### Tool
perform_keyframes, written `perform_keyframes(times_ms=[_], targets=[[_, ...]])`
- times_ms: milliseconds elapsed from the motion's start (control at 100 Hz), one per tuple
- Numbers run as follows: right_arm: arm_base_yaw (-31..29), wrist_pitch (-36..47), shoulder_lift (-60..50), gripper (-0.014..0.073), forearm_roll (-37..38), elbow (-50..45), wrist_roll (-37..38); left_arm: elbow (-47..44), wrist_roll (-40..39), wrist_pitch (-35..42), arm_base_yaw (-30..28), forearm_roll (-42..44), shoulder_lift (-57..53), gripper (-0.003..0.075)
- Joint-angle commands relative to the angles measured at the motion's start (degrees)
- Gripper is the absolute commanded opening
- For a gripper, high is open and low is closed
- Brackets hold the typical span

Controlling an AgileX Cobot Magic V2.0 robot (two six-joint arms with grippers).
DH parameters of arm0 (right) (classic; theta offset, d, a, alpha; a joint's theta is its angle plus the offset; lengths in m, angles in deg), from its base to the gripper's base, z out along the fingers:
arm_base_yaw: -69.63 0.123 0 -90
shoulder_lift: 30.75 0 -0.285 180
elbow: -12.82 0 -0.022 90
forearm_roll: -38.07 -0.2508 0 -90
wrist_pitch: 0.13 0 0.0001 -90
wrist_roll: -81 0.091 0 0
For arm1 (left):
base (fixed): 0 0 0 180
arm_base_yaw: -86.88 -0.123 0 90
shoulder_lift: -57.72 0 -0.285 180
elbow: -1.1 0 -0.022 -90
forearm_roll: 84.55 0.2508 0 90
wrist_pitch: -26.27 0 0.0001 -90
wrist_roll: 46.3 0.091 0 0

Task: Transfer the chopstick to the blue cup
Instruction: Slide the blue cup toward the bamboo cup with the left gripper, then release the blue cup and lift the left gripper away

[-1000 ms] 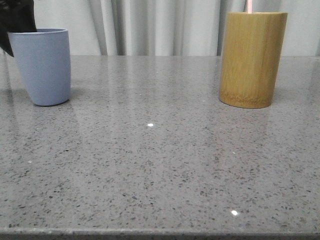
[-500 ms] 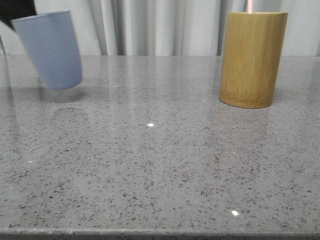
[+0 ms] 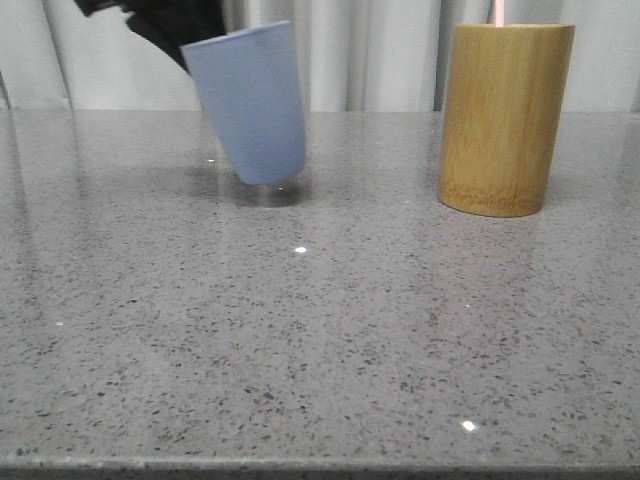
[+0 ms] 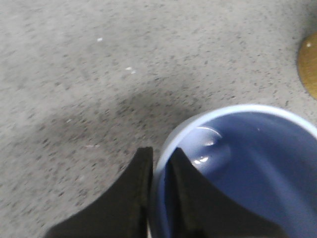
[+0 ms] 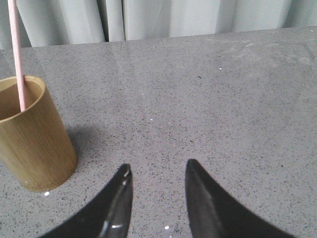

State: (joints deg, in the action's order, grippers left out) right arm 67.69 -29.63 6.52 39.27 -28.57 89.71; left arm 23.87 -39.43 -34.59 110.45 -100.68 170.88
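Front view: the left gripper (image 3: 185, 40) enters from the upper left as a dark mass and grips the blue cup (image 3: 250, 100) at its rim. The cup is tilted, its mouth leaning toward the left, and its base hangs just above the grey speckled table (image 3: 320, 330), over a soft shadow. To the right, well apart from the cup, the bamboo cylinder (image 3: 505, 118) stands upright on the table, and the pale pink chopstick (image 3: 497, 11) rises from its mouth. White curtains (image 3: 370, 50) hang behind.

Left wrist view: the 2 black fingers (image 4: 133, 191) of the left gripper (image 4: 159, 173) are nearly closed, pinching the wall of the blue cup (image 4: 247, 168), 1 finger outside and 1 inside. The cup's interior shows nothing in it, with small highlights near the inner finger. An edge of the bamboo cylinder (image 4: 309, 64) shows at the frame border.

Right wrist view: the right gripper (image 5: 157, 198) hovers above the table (image 5: 208, 99) with its 2 fingers (image 5: 119, 203) spread apart and nothing between them. The bamboo cylinder (image 5: 32, 136) stands beside and apart from the fingers. The chopstick (image 5: 17, 54) rests inside it, leaning against the inner wall and extending far above the rim.
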Motion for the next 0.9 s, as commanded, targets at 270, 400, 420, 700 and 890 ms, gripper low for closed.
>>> perform_keyframes(times_ms=[270, 400, 420, 700, 890], targets=[[-0.23, 4.18, 0.69, 0.0286, 0.27, 2.09, -0.28, 4.05, -0.62, 1.84, 1.88, -4.96, 0.18, -0.0018], [-0.23, 4.18, 0.69, 0.0286, 0.27, 2.09, -0.28, 4.05, -0.62, 1.84, 1.88, -4.96, 0.54, 0.0000], [-0.23, 4.18, 0.69, 0.0286, 0.27, 2.09, -0.28, 4.05, -0.62, 1.84, 1.88, -4.96, 0.54, 0.0014], [-0.23, 4.18, 0.69, 0.0286, 0.27, 2.09, -0.28, 4.05, -0.62, 1.84, 1.88, -5.38, 0.54, 0.0321], [-0.23, 4.18, 0.69, 0.0286, 0.27, 2.09, -0.28, 4.17, -0.62, 2.18, 1.88, -6.93, 0.42, 0.0390]])
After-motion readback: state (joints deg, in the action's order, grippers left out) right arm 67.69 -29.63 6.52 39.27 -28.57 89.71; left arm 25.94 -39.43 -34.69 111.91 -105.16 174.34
